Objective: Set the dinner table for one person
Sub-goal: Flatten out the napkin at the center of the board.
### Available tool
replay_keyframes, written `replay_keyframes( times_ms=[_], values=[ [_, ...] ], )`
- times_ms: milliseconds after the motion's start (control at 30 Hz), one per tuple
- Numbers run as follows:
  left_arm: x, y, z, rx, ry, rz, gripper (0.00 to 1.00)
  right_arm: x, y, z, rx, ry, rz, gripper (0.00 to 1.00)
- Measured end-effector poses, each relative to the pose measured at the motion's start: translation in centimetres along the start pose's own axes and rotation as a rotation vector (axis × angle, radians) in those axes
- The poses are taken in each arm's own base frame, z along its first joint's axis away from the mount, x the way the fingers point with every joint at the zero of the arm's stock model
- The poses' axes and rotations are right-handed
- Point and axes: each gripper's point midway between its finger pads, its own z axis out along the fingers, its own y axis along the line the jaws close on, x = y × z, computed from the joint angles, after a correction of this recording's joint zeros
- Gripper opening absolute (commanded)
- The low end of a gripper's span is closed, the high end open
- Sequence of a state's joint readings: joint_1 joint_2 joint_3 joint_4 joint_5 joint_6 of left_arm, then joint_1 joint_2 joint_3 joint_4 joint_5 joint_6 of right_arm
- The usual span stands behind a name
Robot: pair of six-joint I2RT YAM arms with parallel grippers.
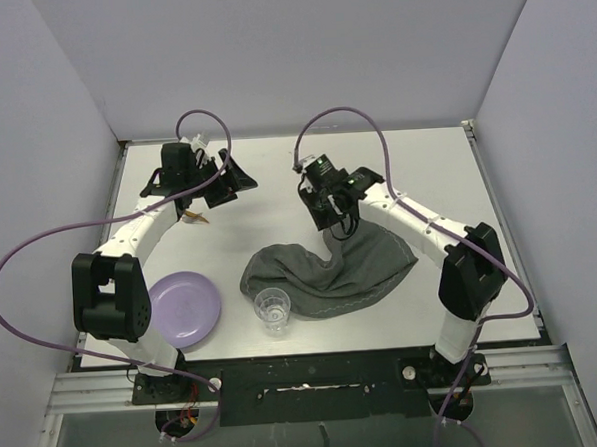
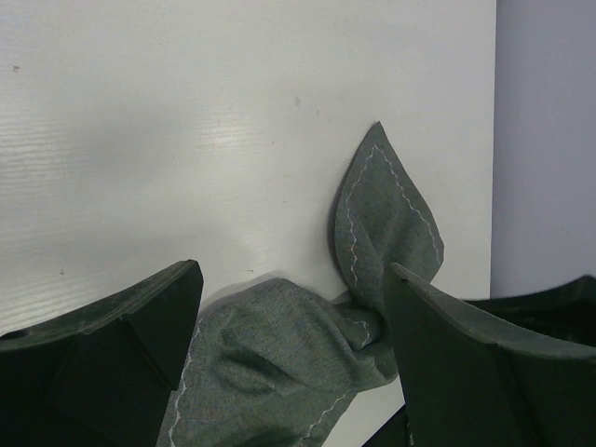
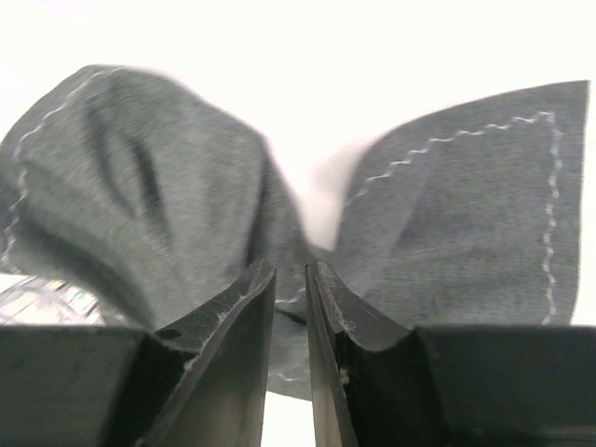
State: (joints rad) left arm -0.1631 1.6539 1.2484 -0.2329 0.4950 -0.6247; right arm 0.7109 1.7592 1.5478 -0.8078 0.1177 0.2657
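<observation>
Glass [image 1: 272,310]: standing at the bench's [image 1: 275,165] front edge, centre.
Plate [image 1: 183,308]: sitting front-left, off the placemat [image 1: 326,272].
Placemat: lying crumpled mid-bench.
Right end effector [image 1: 336,221]: over the placemat, jaws nearly together; I cannot tell whether it is gripping.
Left end effector [image 1: 228,185]: hovering released, far-left.
Progress: just beginning; spreading and arranging are remaining.

In the top view the dinner table [image 1: 266,175] is being lit brightly and evenly from overhead; only soft, faint shadows are being thrown along the edges of the grey cloth [image 1: 321,277]. In the left wrist view a pale sheen is being shown across the white surface, while the left gripper's fingers [image 2: 112,354] are being rendered dark and slightly soft. In the right wrist view the background is being blown out to white, and the cloth's upper left edge is being blurred.
</observation>
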Motion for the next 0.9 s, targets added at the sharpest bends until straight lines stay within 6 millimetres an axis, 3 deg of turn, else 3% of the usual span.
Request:
replay_keyframes(
  times_ms=[133,200,400,633,833,900],
  values=[
    [0.0,0.0,0.0,-0.001,0.001,0.003,0.78,-0.6,-4.0,1.5,0.043,0.023,0.080,0.17],
    [0.0,0.0,0.0,-0.001,0.002,0.003,0.78,-1.0,-4.9,2.6,0.049,0.035,0.095,0.17],
    [0.1,0.1,0.0,-0.001,0.003,0.007,0.78,-0.2,-3.9,6.1,0.013,0.110,0.078,0.19],
    [0.1,0.1,0.0,0.000,0.004,0.010,0.78,1.0,-3.1,6.7,-0.008,0.150,0.067,0.42],
    [0.1,0.0,0.0,0.002,0.005,0.010,0.78,4.2,-3.0,7.3,0.015,0.230,0.049,0.42],
    [0.1,0.0,0.0,0.002,0.005,0.010,0.78,5.3,-3.0,7.4,0.029,0.256,0.036,0.38]
  ],
)
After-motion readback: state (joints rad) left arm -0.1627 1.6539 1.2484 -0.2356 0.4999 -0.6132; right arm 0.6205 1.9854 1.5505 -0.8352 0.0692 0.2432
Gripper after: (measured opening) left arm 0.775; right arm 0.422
